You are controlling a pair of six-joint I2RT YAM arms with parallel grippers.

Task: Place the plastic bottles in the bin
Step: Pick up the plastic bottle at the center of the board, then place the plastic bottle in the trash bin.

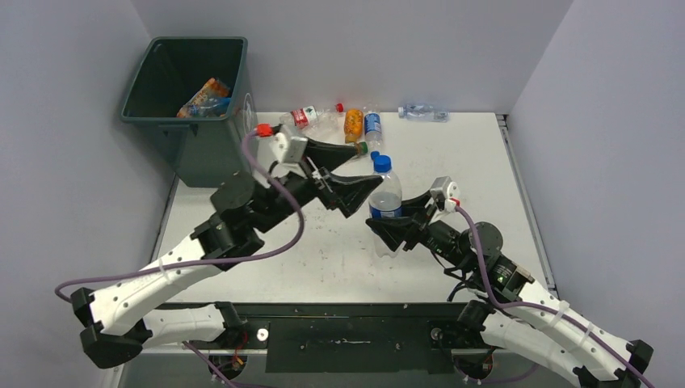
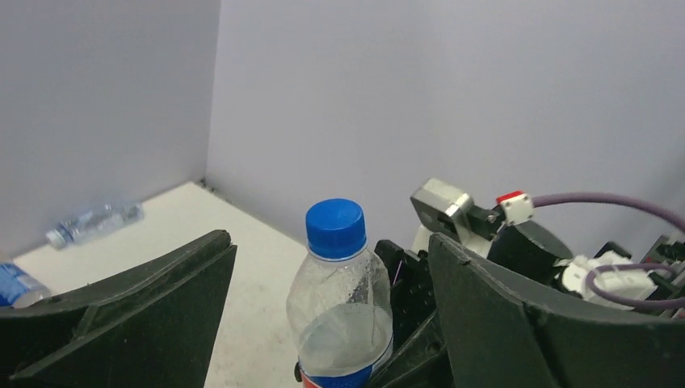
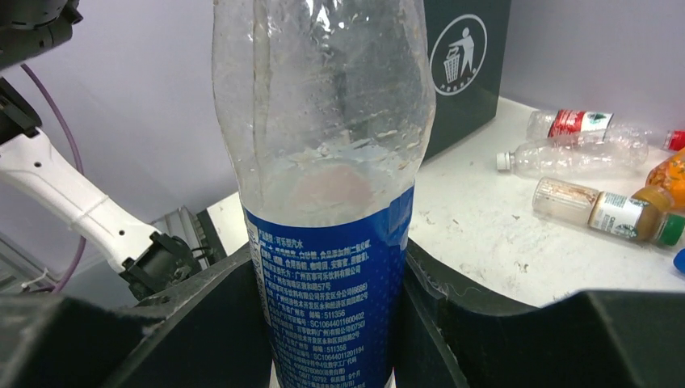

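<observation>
A clear plastic bottle (image 1: 385, 190) with a blue cap and blue label is held upright in the air above mid-table, with my right gripper (image 1: 388, 230) shut on its lower body. In the right wrist view the label (image 3: 335, 307) sits tight between both fingers. My left gripper (image 1: 370, 166) is open, its jaws spread wide on either side of the bottle's cap (image 2: 335, 226) without touching it. The dark green bin (image 1: 190, 81) stands at the far left with several bottles (image 1: 208, 99) inside. More bottles lie at the back: a red-labelled one (image 1: 304, 115), an orange one (image 1: 353, 125) and a blue-labelled one (image 1: 372, 125).
A clear bottle (image 1: 422, 112) lies against the back wall. In the right wrist view, a bottle with a green cap (image 3: 602, 212) and a clear bottle (image 3: 565, 155) lie right of the bin's sticker (image 3: 458, 44). Grey walls close three sides.
</observation>
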